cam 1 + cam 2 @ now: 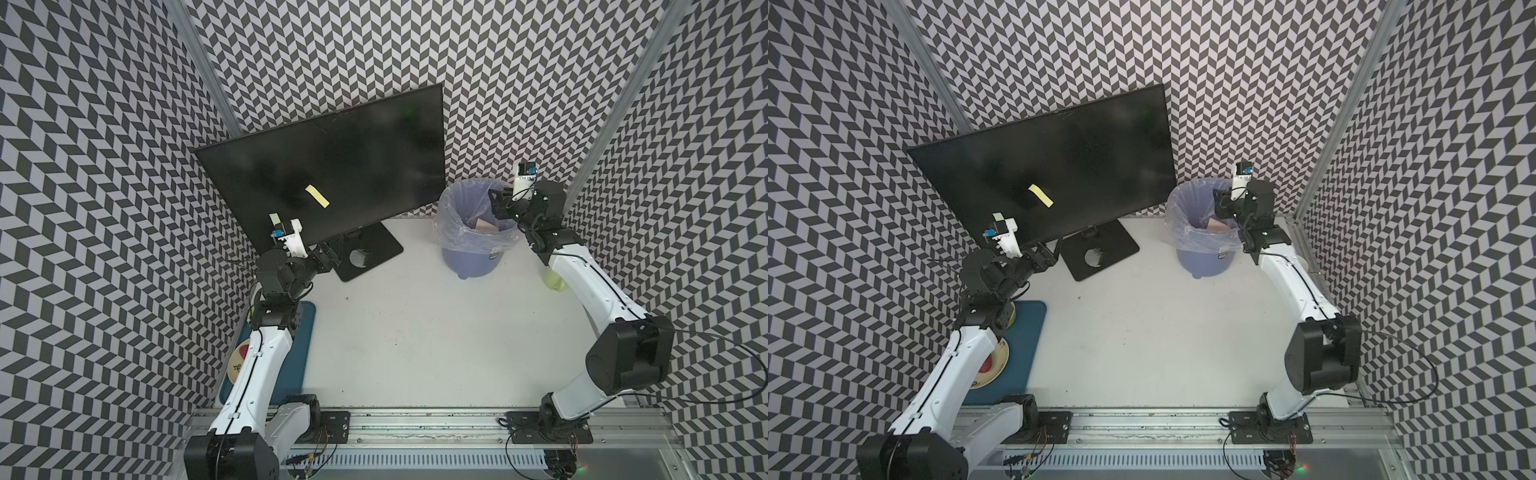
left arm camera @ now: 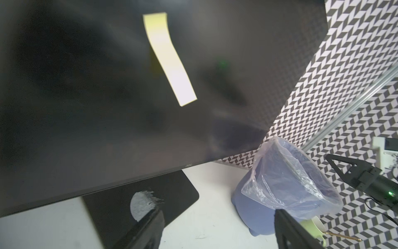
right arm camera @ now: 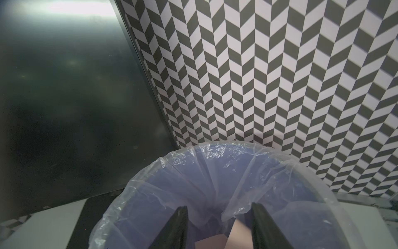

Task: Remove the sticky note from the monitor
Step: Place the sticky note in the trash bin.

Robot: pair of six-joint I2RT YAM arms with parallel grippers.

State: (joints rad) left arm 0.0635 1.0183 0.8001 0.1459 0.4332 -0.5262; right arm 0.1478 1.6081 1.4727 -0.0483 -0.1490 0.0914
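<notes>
The monitor (image 1: 332, 166) (image 1: 1059, 158) stands at the back left on a black base (image 1: 374, 245), its dark screen filling the left wrist view (image 2: 86, 107). A yellow sticky note (image 1: 317, 195) (image 1: 1041, 195) (image 2: 170, 58) is stuck to the lower middle of the screen. My left gripper (image 1: 327, 255) (image 1: 1044, 255) (image 2: 218, 209) is open and empty, low in front of the screen's bottom edge, below the note. My right gripper (image 1: 498, 205) (image 1: 1221, 203) (image 3: 219, 207) hangs open over the bin, with pink paper (image 3: 237, 232) lying in the bin below its fingers.
A blue bin (image 1: 469, 257) (image 1: 1204, 262) (image 2: 258, 204) with a clear liner (image 3: 215, 151) stands right of the monitor. A blue mat (image 1: 299, 353) with a plate (image 1: 992, 365) lies under the left arm. A pale green cup (image 1: 555, 282) (image 2: 314, 226) sits by the right wall.
</notes>
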